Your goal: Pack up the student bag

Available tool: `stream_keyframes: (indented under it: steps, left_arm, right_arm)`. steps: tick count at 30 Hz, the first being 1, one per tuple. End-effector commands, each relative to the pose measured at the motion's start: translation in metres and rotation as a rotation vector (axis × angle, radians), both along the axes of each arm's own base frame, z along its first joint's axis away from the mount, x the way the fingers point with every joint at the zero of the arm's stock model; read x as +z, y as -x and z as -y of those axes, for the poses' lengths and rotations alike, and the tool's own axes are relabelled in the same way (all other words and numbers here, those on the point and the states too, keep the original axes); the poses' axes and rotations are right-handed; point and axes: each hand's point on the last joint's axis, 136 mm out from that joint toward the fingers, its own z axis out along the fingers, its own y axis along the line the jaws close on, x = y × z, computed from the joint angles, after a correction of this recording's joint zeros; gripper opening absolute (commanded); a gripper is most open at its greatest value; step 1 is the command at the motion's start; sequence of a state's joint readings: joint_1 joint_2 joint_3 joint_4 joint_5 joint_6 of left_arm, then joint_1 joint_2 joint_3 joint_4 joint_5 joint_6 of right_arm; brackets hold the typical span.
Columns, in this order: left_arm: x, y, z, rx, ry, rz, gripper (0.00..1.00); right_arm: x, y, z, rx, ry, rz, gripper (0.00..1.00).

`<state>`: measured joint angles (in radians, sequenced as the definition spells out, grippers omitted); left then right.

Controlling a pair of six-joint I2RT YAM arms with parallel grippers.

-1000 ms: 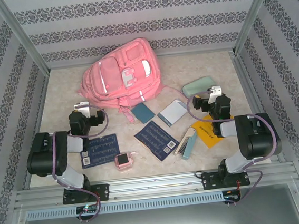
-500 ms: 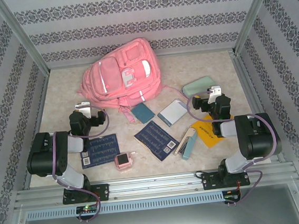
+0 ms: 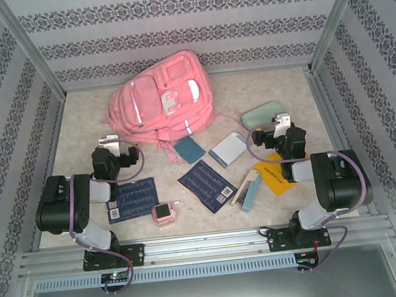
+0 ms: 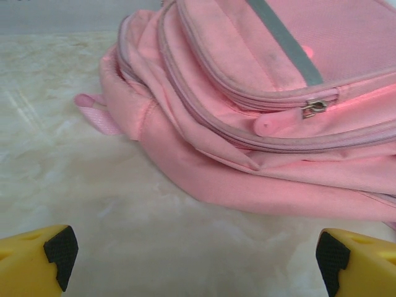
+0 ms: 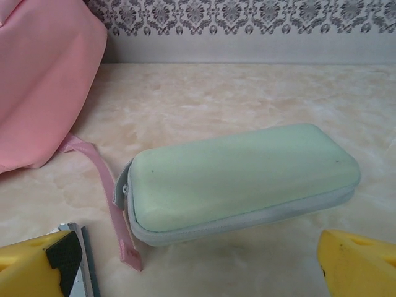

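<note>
Student bag (image 3: 158, 103) is seemingly lying zipped, and left gripper (image 4: 197, 250) and right gripper (image 5: 198, 260), both gaping empty, are touching neither the green case (image 5: 241, 176) nor the bag.

The student bag (image 3: 160, 103) lies at twelve o'clock on the table (image 3: 283, 87), left gripper (image 3: 108, 140) at nine o'clock, right gripper (image 3: 279, 121) at three

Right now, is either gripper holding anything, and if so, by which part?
Nothing is held. The left gripper is open, short of the student bag; the right gripper is open before the pale green case, touching nothing.
</note>
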<state>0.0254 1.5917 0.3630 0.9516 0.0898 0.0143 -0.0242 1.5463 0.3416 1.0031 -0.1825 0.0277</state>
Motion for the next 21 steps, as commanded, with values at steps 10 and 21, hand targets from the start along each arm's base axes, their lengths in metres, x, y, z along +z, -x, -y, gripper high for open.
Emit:
stream_keyframes:
  steps: [10,21]
  left_arm:
    - [0.159,0.031,0.005,0.128,0.042,0.162,1.0]
    - [0.204,0.092,0.084,0.039,0.116,-0.238,1.0]
  right_arm:
    - [0.158,0.042,-0.059,-0.124,0.016,0.273,0.98]
    - [0.219,0.122,-0.169,0.147,0.098,0.041,0.98]
